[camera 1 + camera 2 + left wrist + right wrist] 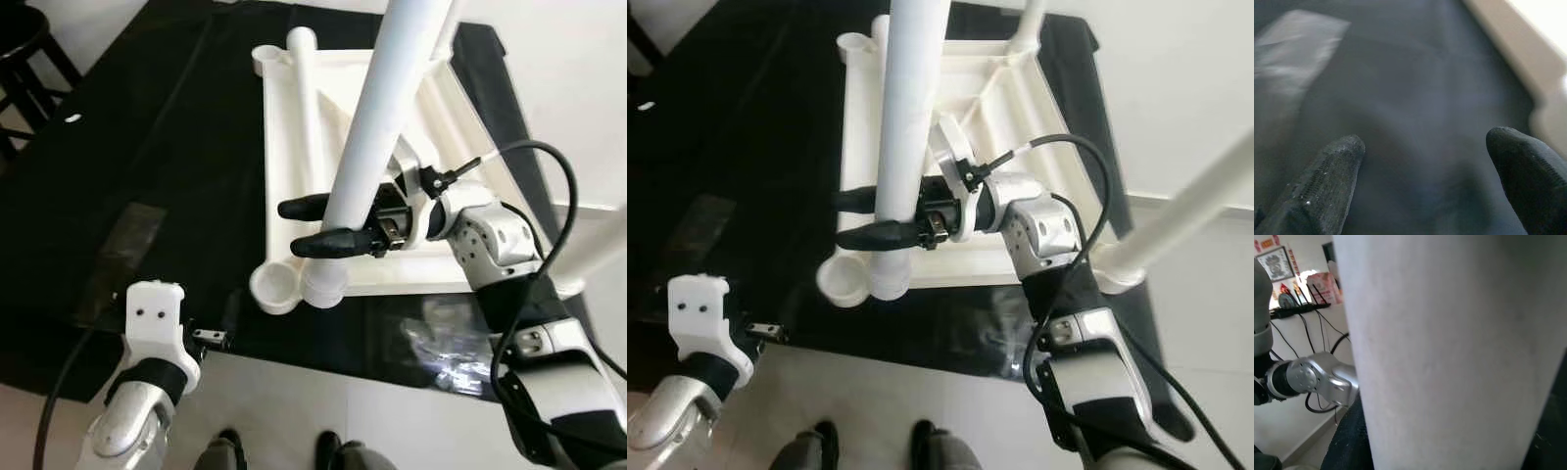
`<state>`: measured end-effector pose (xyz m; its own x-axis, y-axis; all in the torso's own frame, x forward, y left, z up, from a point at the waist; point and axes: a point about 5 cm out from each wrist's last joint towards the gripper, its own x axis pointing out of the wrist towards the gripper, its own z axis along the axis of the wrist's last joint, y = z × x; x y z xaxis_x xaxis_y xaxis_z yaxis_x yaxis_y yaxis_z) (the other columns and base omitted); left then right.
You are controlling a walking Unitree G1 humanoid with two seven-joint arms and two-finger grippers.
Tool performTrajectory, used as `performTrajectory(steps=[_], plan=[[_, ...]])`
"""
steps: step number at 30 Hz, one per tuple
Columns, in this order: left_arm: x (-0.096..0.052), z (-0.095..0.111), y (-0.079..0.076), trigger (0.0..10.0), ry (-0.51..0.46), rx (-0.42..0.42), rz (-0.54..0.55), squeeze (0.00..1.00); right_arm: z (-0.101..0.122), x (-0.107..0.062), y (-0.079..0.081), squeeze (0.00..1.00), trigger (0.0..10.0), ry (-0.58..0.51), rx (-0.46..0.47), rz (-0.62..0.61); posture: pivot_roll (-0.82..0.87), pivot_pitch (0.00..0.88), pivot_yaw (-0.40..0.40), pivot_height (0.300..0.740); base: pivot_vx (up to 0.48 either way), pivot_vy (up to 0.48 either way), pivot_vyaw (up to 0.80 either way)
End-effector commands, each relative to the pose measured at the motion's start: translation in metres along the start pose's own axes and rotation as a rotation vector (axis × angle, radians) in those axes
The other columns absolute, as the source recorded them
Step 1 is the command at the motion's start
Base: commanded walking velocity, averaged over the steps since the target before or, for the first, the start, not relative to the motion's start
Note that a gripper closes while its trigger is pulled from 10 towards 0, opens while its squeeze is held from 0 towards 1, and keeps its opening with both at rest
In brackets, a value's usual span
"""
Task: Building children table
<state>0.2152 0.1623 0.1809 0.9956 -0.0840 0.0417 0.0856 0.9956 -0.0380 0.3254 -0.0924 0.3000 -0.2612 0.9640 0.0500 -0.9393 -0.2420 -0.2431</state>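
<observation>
A white children's table top lies upside down on a black cloth. My right gripper is shut on a white table leg, its black fingers on either side of it. This leg rises steeply toward the camera. Its lower end sits just right of an open round corner socket. A second leg lies flat on the top's left side. A third leg stands at the near right corner. My left gripper hangs open over the cloth, low at the left.
A crumpled clear plastic bag lies on the cloth before the table top. A black stool stands far left. Dark shoes show on the pale floor at the near edge. A black cable loops off my right arm.
</observation>
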Motion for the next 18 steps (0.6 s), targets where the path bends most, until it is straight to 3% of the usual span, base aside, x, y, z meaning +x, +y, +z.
performTrajectory(steps=[1, 11, 18], plan=[[-0.002, -0.004, 0.0, 10.0, 0.009, -0.003, 0.009, 0.0, 0.005, 0.0, 0.002, 0.0, 10.0, -0.011, -0.023, 0.017, -0.01, 0.332, -0.081, 0.74, 0.0, 0.0, 0.0], [-0.002, -0.004, -0.001, 10.0, -0.005, 0.009, 0.019, 0.0, 0.004, 0.007, 0.0, 0.0, 10.0, 0.027, -0.053, 0.053, -0.01, 0.331, -0.09, 0.74, 0.0, 0.0, 0.0], [-0.005, -0.001, -0.001, 10.0, -0.02, 0.015, 0.041, 0.0, -0.016, 0.03, -0.005, 0.0, 10.0, 0.096, -0.089, 0.075, 0.0, 0.349, -0.106, 0.74, 0.0, 0.0, 0.0]])
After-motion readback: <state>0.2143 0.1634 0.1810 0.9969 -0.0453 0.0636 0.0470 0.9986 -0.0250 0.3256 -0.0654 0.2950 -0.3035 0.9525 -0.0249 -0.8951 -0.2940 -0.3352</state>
